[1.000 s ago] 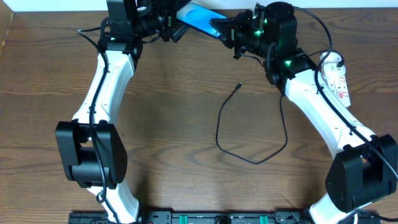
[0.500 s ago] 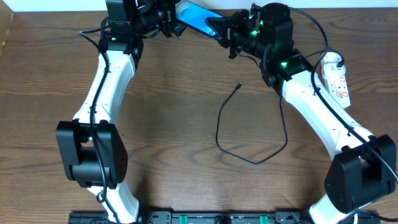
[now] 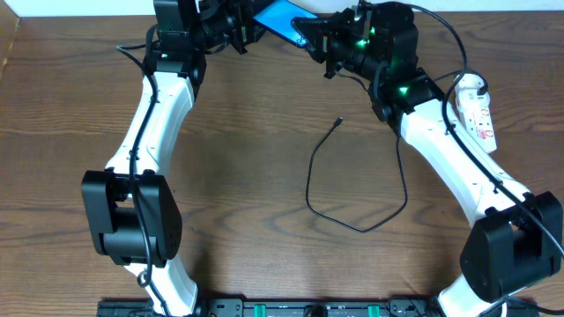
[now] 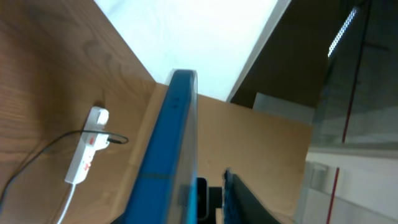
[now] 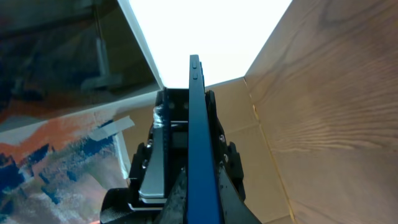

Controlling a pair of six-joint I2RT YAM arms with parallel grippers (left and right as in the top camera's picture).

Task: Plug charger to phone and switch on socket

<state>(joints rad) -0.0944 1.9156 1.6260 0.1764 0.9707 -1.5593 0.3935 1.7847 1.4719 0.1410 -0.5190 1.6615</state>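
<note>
The phone (image 3: 280,18), blue-screened, is held off the table at the far edge between both arms. My right gripper (image 3: 310,37) is shut on one end of it; in the right wrist view the phone (image 5: 200,112) runs edge-on out of the gripper (image 5: 200,208). My left gripper (image 3: 250,32) stands around the other end. In the left wrist view the phone (image 4: 177,137) lies between its jaws (image 4: 202,202), with a narrow gap to one finger (image 4: 233,199). The charger (image 3: 310,180) loops loosely on the table, its connector (image 3: 339,120) free. The socket (image 3: 477,110) lies at the right.
The socket (image 4: 87,146) also shows in the left wrist view with its white cord and a thin black cable at it. A white wall runs along the table's far edge (image 3: 493,11). Brown wood lies between the arms around the cable loop.
The left gripper's jaws have narrowed from wide open to close around the phone. Both grippers and the phone have shifted slightly toward the far edge. The cable has not moved.
</note>
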